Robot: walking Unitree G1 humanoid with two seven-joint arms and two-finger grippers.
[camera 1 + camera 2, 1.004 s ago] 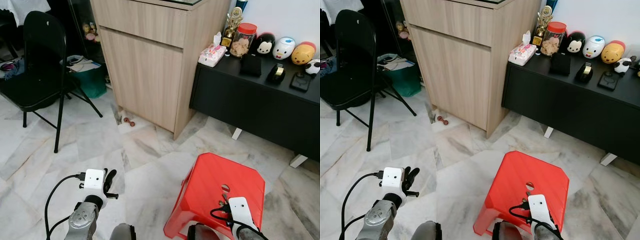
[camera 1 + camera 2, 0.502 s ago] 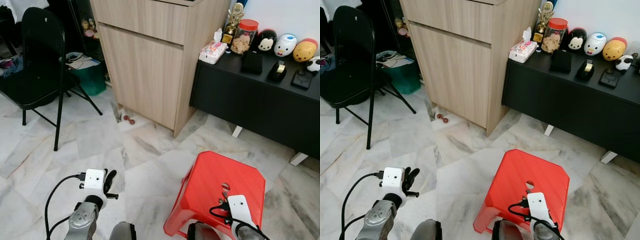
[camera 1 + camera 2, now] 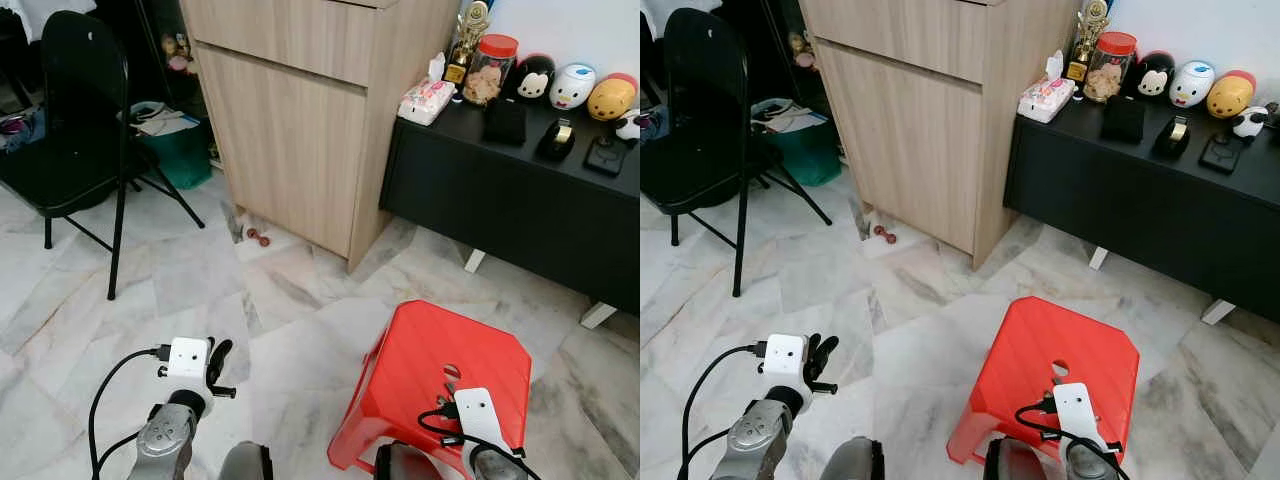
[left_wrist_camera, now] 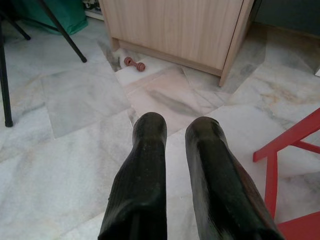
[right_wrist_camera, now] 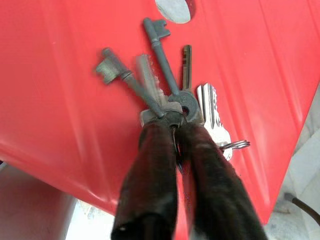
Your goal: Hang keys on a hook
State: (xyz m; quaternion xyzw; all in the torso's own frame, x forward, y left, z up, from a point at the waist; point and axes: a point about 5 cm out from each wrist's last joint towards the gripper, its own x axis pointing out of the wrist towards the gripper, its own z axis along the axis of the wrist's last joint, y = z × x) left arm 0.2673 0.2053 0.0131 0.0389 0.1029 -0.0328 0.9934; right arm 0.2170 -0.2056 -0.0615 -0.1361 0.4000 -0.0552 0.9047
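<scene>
Sliding a touch across both eye views since a second ago, and so reading as the head camera resettling, not as furniture moving; keeping the same low station over the stool, right jaws, with the bunch no differently held.

Standing well ahead of both jaws, wooden cabinet (image 3: 300, 130), and beside it, further out beyond the right jaws, black sideboard (image 3: 520, 200) carrying jars and toy figures on its worktop. Sitting far off past the left jaws, black folding chair (image 3: 80, 120). Spreading under everything, marble floor (image 3: 200, 290).

Lying directly beneath the right jaws, red stool (image 3: 440, 370), its seat serving as the low surface from which a bunch is easily taken. Clamping closed on the keys (image 5: 165, 95) at their ring and heads, right jaws, leaving the blades fanning out free beyond the tips, close over the red seat, just short of its round hole (image 5: 174, 7). Gripping at the heads probably so that the ring stays reachable for a hook.

Hanging idle over bare floor, left jaws, resting nearly together with a narrow slit between and carrying nothing, kept clear of the work.

Judging the pick-up as the step in hand: needing next to rise and seek out the hook.
</scene>
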